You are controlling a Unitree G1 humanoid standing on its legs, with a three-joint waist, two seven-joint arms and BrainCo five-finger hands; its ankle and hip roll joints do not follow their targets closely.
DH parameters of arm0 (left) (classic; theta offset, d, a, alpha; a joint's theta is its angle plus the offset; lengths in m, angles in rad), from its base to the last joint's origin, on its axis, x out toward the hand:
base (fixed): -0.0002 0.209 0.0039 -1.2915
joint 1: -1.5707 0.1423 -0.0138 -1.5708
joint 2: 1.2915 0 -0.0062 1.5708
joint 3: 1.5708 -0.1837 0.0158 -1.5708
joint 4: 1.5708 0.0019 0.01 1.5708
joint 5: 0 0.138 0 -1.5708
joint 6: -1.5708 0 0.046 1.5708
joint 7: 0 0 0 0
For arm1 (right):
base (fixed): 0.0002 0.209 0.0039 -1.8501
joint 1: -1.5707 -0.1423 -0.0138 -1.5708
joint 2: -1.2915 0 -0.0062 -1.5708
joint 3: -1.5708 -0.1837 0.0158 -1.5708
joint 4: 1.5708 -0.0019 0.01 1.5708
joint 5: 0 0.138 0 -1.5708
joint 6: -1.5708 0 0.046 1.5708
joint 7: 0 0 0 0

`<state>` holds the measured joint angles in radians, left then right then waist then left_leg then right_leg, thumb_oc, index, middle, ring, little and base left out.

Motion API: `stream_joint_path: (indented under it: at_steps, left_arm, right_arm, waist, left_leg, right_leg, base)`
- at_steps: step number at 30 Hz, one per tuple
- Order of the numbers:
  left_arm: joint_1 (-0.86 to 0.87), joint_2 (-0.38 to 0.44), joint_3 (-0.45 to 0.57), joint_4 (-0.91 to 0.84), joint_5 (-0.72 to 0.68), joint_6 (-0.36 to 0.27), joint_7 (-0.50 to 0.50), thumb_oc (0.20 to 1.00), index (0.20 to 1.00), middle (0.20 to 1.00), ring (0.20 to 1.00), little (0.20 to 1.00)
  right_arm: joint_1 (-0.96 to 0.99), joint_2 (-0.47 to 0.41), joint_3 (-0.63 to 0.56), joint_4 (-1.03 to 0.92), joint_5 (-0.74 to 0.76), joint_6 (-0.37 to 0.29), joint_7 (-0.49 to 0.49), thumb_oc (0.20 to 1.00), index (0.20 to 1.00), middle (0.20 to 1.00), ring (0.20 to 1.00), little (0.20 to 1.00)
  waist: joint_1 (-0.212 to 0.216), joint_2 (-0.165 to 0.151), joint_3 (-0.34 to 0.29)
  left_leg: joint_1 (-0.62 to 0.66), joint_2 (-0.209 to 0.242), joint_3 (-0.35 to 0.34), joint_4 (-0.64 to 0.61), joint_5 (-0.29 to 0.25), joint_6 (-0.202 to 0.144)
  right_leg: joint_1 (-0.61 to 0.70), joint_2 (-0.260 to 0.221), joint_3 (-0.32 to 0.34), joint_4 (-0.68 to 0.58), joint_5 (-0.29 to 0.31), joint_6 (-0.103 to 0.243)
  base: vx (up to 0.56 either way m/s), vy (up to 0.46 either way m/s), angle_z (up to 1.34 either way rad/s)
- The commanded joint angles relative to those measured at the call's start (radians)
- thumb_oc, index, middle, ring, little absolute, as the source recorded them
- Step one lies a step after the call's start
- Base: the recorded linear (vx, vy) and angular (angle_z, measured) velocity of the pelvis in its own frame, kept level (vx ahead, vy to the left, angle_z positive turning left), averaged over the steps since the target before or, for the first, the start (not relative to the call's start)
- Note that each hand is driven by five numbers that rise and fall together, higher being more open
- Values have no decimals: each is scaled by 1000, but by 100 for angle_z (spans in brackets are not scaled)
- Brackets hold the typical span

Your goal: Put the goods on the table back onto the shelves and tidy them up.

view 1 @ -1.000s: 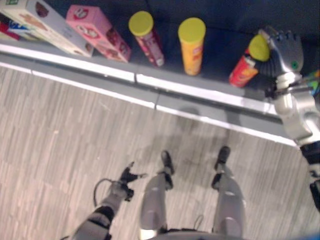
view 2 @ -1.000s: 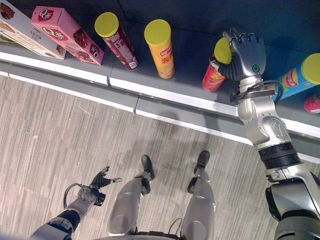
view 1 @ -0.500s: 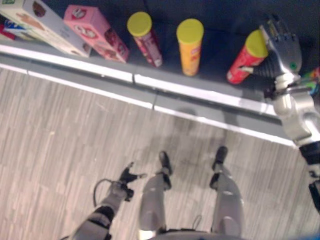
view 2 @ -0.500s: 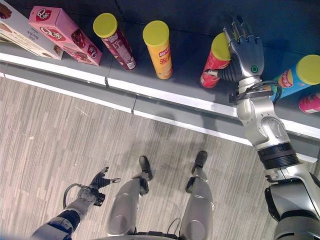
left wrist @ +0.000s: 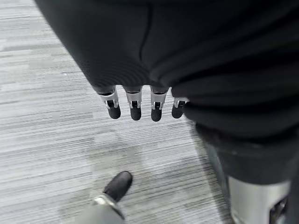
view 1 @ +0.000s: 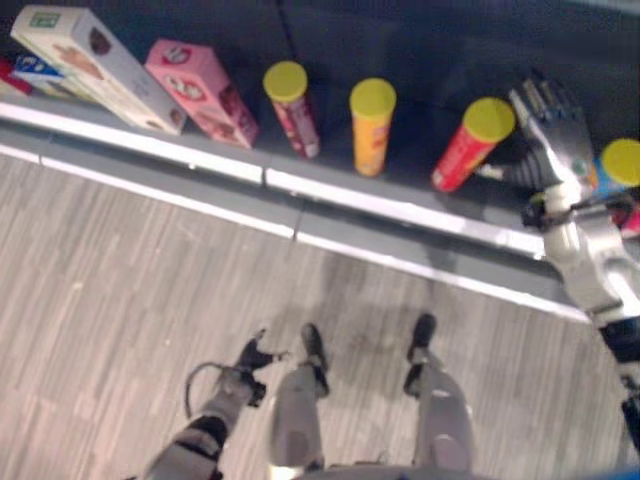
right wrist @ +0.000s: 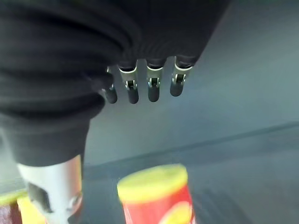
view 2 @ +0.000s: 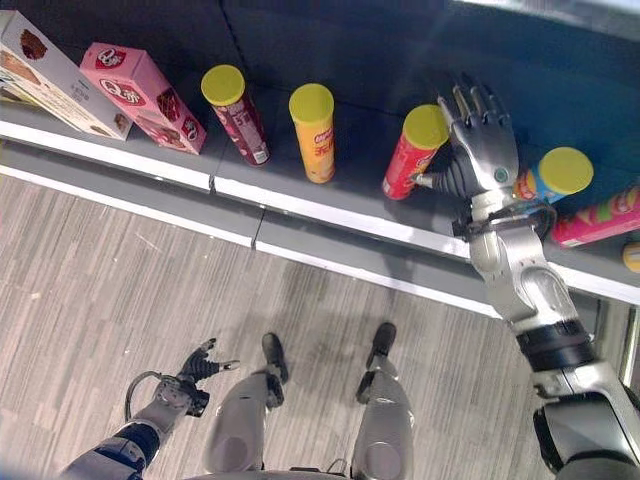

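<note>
Right eye view: red can (view 2: 409, 155), yellow lid, stands upright

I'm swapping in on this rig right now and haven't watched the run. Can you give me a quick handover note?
Right hand: open, fingers straight, beside the red can, holding nothing.
Left hand: hangs low over the floor, fingers relaxed, holding nothing.
Goods: the red can stands on the shelf, in a row with the yellow can and dark red can; pink box and pale box further left, blue can to the right.
Done: red can is shelved.
Left: probably just draw the right hand back.
</note>
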<state>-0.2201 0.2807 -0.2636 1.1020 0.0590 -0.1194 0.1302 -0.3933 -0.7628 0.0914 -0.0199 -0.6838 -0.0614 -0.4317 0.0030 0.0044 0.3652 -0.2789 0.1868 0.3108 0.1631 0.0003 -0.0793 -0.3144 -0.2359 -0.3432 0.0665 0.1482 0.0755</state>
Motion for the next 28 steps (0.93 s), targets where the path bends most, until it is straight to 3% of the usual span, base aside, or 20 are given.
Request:
stream_joint_path:
  at_steps: [1,2,3,6,7,8,11,12,13,16,17,18,21,24,28]
  left_arm:
    - [32,-23,-10,79,-4,-3,10,1000,1000,1000,1000,1000]
    - [34,-23,-12,78,-4,-3,10,1000,1000,1000,1000,1000]
    - [41,-24,-4,83,9,-2,3,1000,1000,1000,1000,1000]
    - [53,-22,23,99,31,-3,-26,1000,1000,1000,1000,1000]
    - [74,-19,38,104,43,-8,-47,1000,1000,1000,1000,1000]
    - [88,-17,43,100,38,-12,-56,1000,1000,1000,1000,1000]
    - [105,-14,45,70,27,-30,-91,1000,1000,1000,1000,1000]
    - [116,-27,30,55,14,-36,-115,1000,1000,1000,1000,1000]
    - [116,-26,30,54,13,-36,-115,1000,1000,1000,1000,1000]
    - [119,-62,-10,37,-50,-49,-131,1000,1000,1000,1000,1000]
    - [118,-61,-9,37,-50,-49,-131,1000,1000,1000,1000,1000]
    - [110,-77,-27,31,-114,-51,-132,1000,1000,1000,1000,1000]
    - [84,-85,-44,34,-179,-55,-151,1000,1000,1000,1000,1000]
    - [77,-80,-61,30,-203,-57,-175,1000,1000,1000,1000,1000]
    - [80,-70,-66,16,-203,-57,-182,1000,1000,1000,1000,1000]
  right_arm:
    - [103,-5,-66,-125,142,-99,27,1000,1000,1000,1000,1000]
    - [111,-5,-71,-132,143,-98,30,1000,1000,1000,1000,1000]
    - [168,-5,-71,-170,211,-132,110,1000,1000,1000,1000,1000]
    - [336,32,-68,-247,522,-221,354,1000,1000,1000,1000,1000]
    - [459,85,-61,-219,712,-233,485,1000,1000,1000,1000,1000]
    - [504,118,-43,-172,822,-224,555,1000,1000,1000,1000,1000]
    - [558,175,46,21,950,-170,672,1000,1000,1000,1000,1000]
    - [575,203,88,169,924,-149,681,1000,1000,1000,1000,1000]
    - [574,203,89,171,924,-150,680,1000,1000,1000,1000,1000]
    - [514,345,110,593,941,-127,597,1000,1000,1000,1000,1000]
    - [512,346,111,596,940,-129,597,1000,1000,1000,1000,1000]
    - [476,431,74,824,978,-116,544,1000,1000,1000,1000,1000]
    - [415,500,24,1122,1007,-84,489,1000,1000,1000,1000,1000]
    - [397,514,26,1224,961,-59,480,1000,1000,1000,1000,1000]
    - [404,503,36,1192,931,-57,483,1000,1000,1000,1000,1000]
  waist:
    - [-35,3,-138]
    - [-33,3,-138]
    - [-40,-4,-151]
    - [-60,-16,-183]
    - [-73,-19,-199]
    - [-78,-22,-206]
    - [-82,-28,-220]
    - [-81,-31,-225]
    - [-81,-31,-224]
    - [-86,-35,-233]
    - [-86,-36,-231]
    - [-89,-35,-237]
    - [-91,-28,-245]
    - [-87,-23,-258]
    - [-82,-22,-265]
  left_leg:
    - [95,69,27,-92,32,-84]
    - [99,68,28,-97,34,-85]
    - [120,64,35,-120,44,-85]
    - [172,53,59,-167,62,-89]
    - [201,46,77,-190,69,-91]
    - [212,43,87,-194,69,-91]
    - [235,33,95,-199,65,-90]
    - [252,30,97,-203,60,-90]
    - [253,29,97,-204,60,-90]
    - [274,23,101,-198,46,-81]
    - [275,23,101,-198,46,-81]
    - [289,19,107,-202,40,-75]
    - [311,12,119,-203,31,-69]
    - [329,8,119,-206,25,-66]
    - [343,5,117,-209,20,-64]
  right_leg:
    - [77,-43,12,12,-73,112]
    - [81,-42,12,9,-71,112]
    - [100,-37,6,-12,-64,113]
    - [141,-28,-3,-52,-46,117]
    - [165,-29,-8,-73,-36,122]
    - [170,-29,-5,-76,-35,124]
    - [187,-31,-3,-70,-43,123]
    - [203,-34,-5,-72,-48,124]
    - [204,-34,-4,-72,-48,124]
    - [214,-37,2,-66,-48,125]
    - [214,-37,2,-66,-49,125]
    - [219,-40,8,-65,-47,127]
    - [233,-42,15,-61,-50,127]
    - [249,-42,12,-64,-51,128]
    - [267,-47,8,-64,-53,129]
  base:
    - [99,25,-12]
    - [91,26,-8]
    - [59,18,-3]
    - [91,52,-15]
    - [85,96,-13]
    - [76,99,-12]
    - [42,56,-23]
    - [34,42,-6]
    - [51,34,-1]
    - [51,18,1]
    - [50,24,-13]
    - [61,29,-20]
    - [79,36,-17]
    - [63,17,-2]
    - [26,5,2]
